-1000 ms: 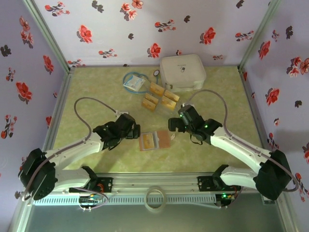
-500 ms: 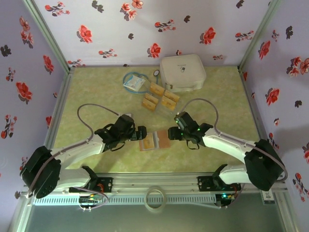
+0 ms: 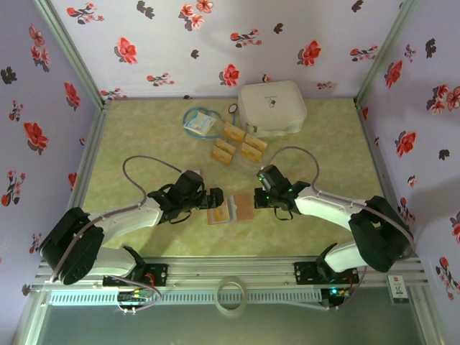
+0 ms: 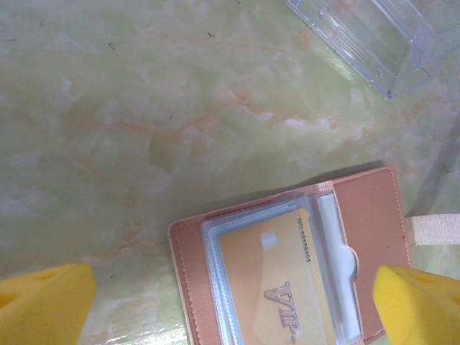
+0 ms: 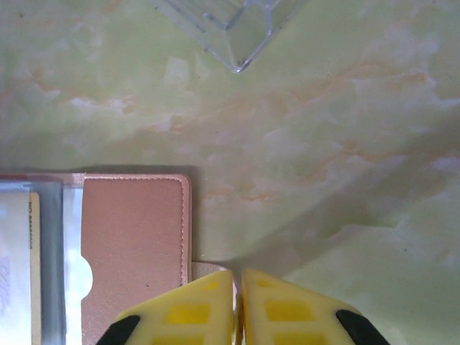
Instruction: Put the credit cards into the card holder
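Observation:
The reddish-brown card holder (image 3: 231, 208) lies open on the table between both arms. One golden card (image 4: 277, 287) sits in its clear sleeve. Several more golden cards (image 3: 234, 132) lie farther back, in front of the white case. My left gripper (image 3: 215, 199) is open at the holder's left edge, its yellow fingertips (image 4: 43, 305) spread to either side of the holder (image 4: 370, 215). At the holder's right edge (image 5: 133, 237), my right gripper (image 3: 257, 198) is shut, its fingers (image 5: 194, 313) closed over the beige elastic strap (image 5: 205, 269), which stretches out to the side (image 4: 435, 230).
A large white rounded case (image 3: 272, 106) stands at the back. A blue-white packet (image 3: 199, 123) lies to its left. A clear plastic box (image 4: 381, 36) sits just beyond the holder, its corner (image 5: 230, 32) close to the right gripper. Flowered walls close in the table.
Both arms have moved inward to the card holder: the left gripper slid right to its left edge, and the right gripper came down and left to its right edge.

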You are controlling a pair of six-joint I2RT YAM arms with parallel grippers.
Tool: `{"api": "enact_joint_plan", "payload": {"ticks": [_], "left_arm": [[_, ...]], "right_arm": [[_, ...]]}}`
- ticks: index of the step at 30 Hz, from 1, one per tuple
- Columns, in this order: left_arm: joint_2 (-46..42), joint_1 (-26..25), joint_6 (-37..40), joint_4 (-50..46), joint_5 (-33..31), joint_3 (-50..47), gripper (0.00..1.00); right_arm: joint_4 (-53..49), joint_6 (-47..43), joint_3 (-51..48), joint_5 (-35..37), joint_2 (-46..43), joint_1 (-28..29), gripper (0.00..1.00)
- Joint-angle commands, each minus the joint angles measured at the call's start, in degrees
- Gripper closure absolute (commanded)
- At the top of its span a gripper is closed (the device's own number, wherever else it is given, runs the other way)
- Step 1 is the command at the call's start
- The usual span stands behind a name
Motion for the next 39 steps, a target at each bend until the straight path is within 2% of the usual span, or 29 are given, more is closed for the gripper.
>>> {"api": "enact_joint_plan", "payload": {"ticks": [1,5,22,33,39], "left_arm": [[1.53,0.32,-1.07,2.34,1.52,-0.33,0.00],[2.84,0.19,-1.46,3.70,2.29,-0.38,0.00],[9.93,-1.38,-2.34,7.16,3.77,1.83,0.00],[9.92,-1.57,-1.61,6.59,4.82,4.26,0.00],[6.44,-1.57,-1.75,5.40,4.77,4.58,0.00]], "right_arm": [[1.21,-0.11,-0.75,-0.74,0.29,-0.31,0.97],[1.26,-0.02,-1.20,-1.08,-0.20,-0.30,1.00],[2.54,1.28,-2.79,-2.32,-1.00,-0.30,1.00],[3.69,2.14,-3.23,-3.17,-0.47,-0.30,1.00],[4.52,2.48,-3.32,-3.46,0.02,-0.32,1.00]]}}
